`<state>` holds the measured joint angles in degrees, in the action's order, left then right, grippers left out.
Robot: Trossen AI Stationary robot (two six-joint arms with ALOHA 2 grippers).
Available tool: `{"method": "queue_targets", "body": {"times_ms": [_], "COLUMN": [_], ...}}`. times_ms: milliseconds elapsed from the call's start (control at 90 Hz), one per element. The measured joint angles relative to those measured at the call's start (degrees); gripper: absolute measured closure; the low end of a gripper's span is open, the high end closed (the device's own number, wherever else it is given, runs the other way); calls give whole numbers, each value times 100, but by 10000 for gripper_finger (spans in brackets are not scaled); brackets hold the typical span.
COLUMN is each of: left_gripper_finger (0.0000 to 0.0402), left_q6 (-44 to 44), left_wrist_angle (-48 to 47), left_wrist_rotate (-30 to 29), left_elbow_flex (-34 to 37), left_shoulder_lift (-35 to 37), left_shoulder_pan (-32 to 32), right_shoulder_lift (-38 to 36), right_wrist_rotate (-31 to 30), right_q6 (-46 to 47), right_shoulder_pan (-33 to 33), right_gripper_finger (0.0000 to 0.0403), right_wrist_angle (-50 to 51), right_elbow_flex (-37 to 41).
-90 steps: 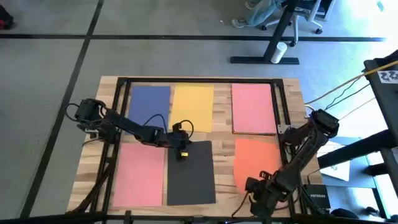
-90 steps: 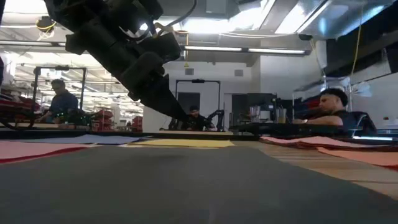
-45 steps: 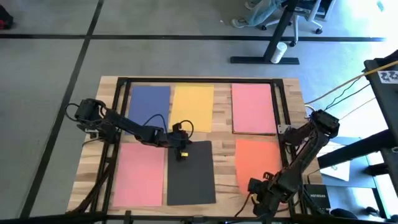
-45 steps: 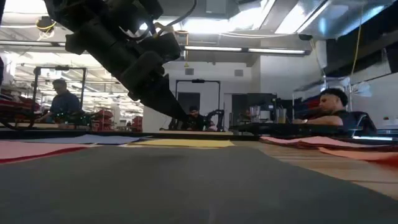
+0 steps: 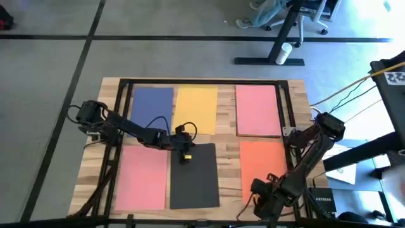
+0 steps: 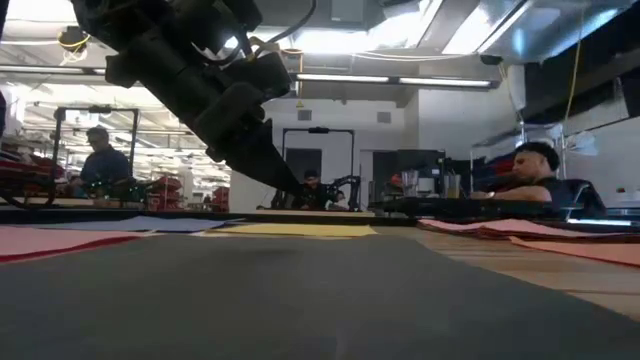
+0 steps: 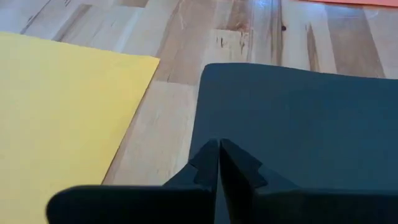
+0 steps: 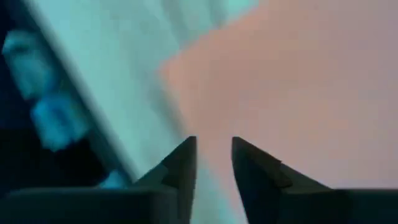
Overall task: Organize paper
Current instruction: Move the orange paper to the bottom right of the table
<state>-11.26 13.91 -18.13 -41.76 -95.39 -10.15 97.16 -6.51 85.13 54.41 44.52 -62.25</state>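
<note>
Six sheets of paper lie flat on the wooden table. Blue, yellow and pink form the far row. Pink, dark grey and orange form the near row. My left gripper is shut over the dark grey sheet's far left corner. My right gripper stands at the table's near edge by the orange sheet's near left corner, its fingers a little apart, with the orange sheet beyond them. My left gripper has its shut fingertips on the dark grey sheet at its far edge, close to the far left corner. It comes slanting down from the table's left. The sheet lies flat on the table. My right gripper: I cannot tell whether it touches the orange sheet.
A black frame runs around the table top. Bare wood shows between the sheets. White papers lie off the table to the right. People sit in the room beyond the far edge.
The orange sheet, bowed up along its near left part a second ago, has come down and now lies flat as a full rectangle. My right gripper has drawn slightly toward the table's near edge.
</note>
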Motion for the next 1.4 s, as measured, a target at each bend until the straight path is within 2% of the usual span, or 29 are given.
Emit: {"method": "queue_targets", "body": {"times_ms": [100,244,389,1244,1400], "left_gripper_finger": [402,402,402,402,402], "left_q6": [-7,-12,-25,-27,-27], "left_wrist_angle": [-4,-11,-13,-21,-21], "left_wrist_rotate": [5,13,13,15,15], "left_elbow_flex": [0,0,0,0,0], "left_shoulder_lift": [0,0,0,0,0], "left_shoulder_pan": [0,0,0,2,0], "right_shoulder_lift": [253,566,669,680,680], "right_wrist_rotate": [-32,233,300,442,295], "right_q6": [12,-39,-156,-158,-190], "right_shoulder_pan": [-108,-242,-236,-231,-231], "right_gripper_finger": [394,389,401,397,376], "right_wrist_angle": [-114,-570,-1041,-1322,-1062], "right_elbow_flex": [189,272,261,216,9]}}
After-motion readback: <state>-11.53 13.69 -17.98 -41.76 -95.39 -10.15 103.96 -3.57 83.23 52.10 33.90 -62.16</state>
